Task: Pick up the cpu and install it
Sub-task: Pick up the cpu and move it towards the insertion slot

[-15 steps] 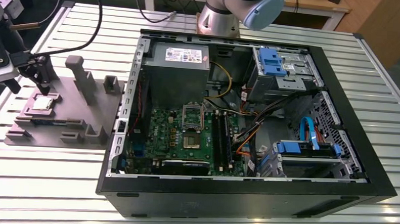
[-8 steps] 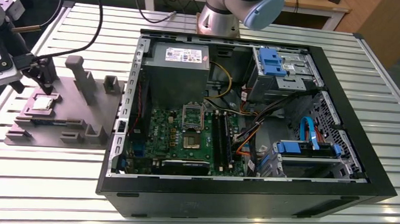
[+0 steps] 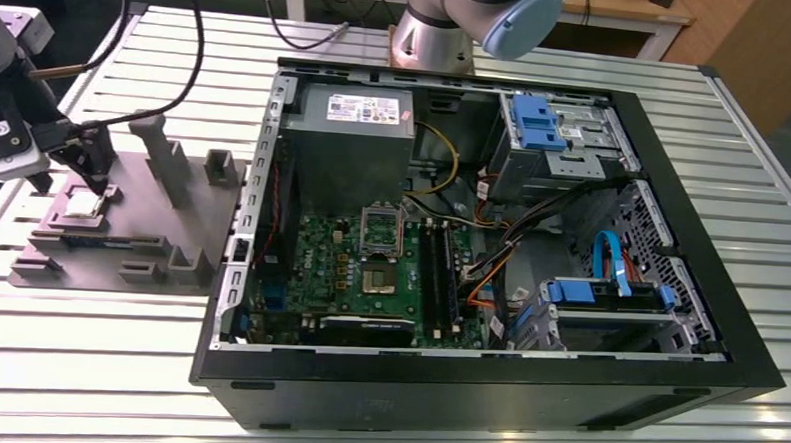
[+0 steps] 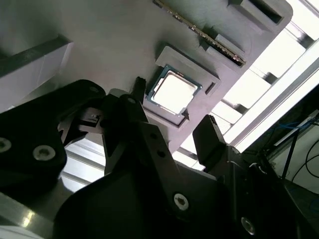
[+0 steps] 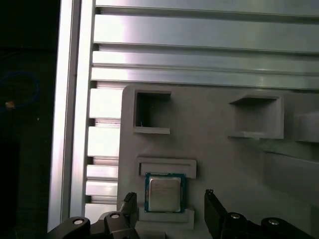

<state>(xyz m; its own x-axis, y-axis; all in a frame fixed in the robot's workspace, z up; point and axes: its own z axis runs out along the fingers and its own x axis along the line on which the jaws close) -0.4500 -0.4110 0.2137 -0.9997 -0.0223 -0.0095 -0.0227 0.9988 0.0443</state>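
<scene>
step: grasp | black two-finger gripper (image 5: 169, 200) open, straddling small square silver-topped cpu (image 5: 164, 193) in grey moulded tray (image 5: 214, 149) | tip: centre, descend level, pinch edges

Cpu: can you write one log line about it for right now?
claw: open, one finger each side of cpu | cpu: flat in pocket of grey holder, not gripped | install: not done

A ribbed aluminium surface (image 3: 109, 369) spans the exterior view, its slats (image 5: 199, 55) bright with glare in the first wrist view. Behind it stands a white-framed table (image 3: 632, 12) with a wooden top. A brown wooden panel (image 3: 757, 57) stands at the exterior view's right.
</scene>
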